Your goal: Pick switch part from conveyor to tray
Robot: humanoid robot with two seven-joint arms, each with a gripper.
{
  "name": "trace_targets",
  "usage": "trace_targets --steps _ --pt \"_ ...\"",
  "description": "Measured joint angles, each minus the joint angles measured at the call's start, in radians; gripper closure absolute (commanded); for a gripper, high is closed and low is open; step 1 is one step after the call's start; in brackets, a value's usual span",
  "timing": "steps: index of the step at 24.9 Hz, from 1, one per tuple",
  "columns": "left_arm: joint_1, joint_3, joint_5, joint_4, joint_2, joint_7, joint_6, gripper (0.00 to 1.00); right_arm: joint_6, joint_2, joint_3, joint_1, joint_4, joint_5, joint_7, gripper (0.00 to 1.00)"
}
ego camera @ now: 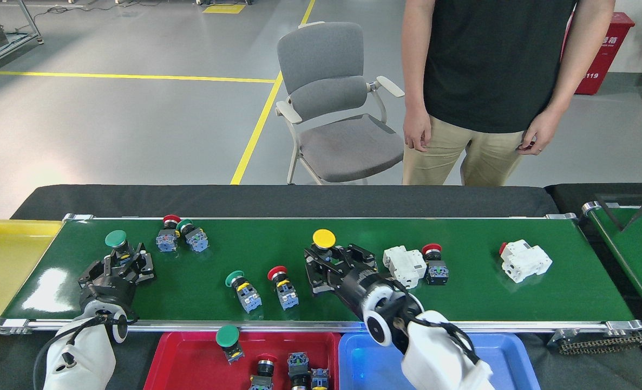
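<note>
step: grasp on conveyor (462, 303) | left gripper (123, 261) clamped round green pushbutton switch (116, 240) near left end | right gripper (338, 261) clamped round yellow pushbutton switch (324, 239) | next: lift to red tray (191, 357)

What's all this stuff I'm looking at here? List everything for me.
conveyor: one, dark green belt with silver rails, across the middle.
push-button switches on the belt: seven; green-capped far left, red and green pair, green and red pair mid-belt, yellow-capped, red right of centre.
white breaker blocks: two, and, right half of belt.
red tray: one, near edge, holding a green-capped switch and a few more.
blue tray: one, beside the red.
yellow tray: one, far left.
second green belt: far right, partly seen.
grey chair: one, behind.
person: one, black shirt, standing behind.
left gripper: around the far-left green switch.
right gripper: around the yellow switch.
</note>
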Motion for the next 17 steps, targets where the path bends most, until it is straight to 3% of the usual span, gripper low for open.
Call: trace_targets --steps 2,4,5,9,11,13,14,17 --pt "0.056 0.000 0.002 -0.090 0.000 0.015 -0.058 0.94 -0.133 -0.006 -0.001 0.080 -0.039 0.000 0.012 0.68" --pt "0.165 0.000 0.013 -0.259 0.003 0.019 -0.159 0.92 -0.220 -0.006 0.000 0.132 -0.058 0.001 0.030 0.11" --pt "0.236 0.002 0.017 -0.359 0.004 0.020 -0.217 0.92 -0.244 -0.005 0.000 0.146 -0.063 0.001 0.050 0.02" --pt "0.542 0.013 0.055 -0.766 0.011 -0.003 -0.456 0.85 -0.280 -0.002 -0.018 0.149 -0.075 0.000 0.091 0.01" --pt "0.665 0.013 0.082 -0.914 0.011 -0.032 -0.532 0.62 -0.284 -0.001 -0.042 0.149 -0.081 0.000 0.095 0.02" --pt "0.768 0.013 0.091 -1.025 0.010 -0.062 -0.566 0.10 -0.284 -0.001 -0.096 0.149 -0.109 0.000 0.096 0.02" --pt "0.813 0.015 0.092 -1.072 0.007 -0.070 -0.574 0.00 -0.286 0.001 -0.149 0.149 -0.127 0.000 0.098 0.02" --pt "0.898 0.017 0.093 -1.166 -0.046 -0.082 -0.587 0.00 -0.288 0.010 -0.322 0.149 -0.142 0.000 0.099 0.02"
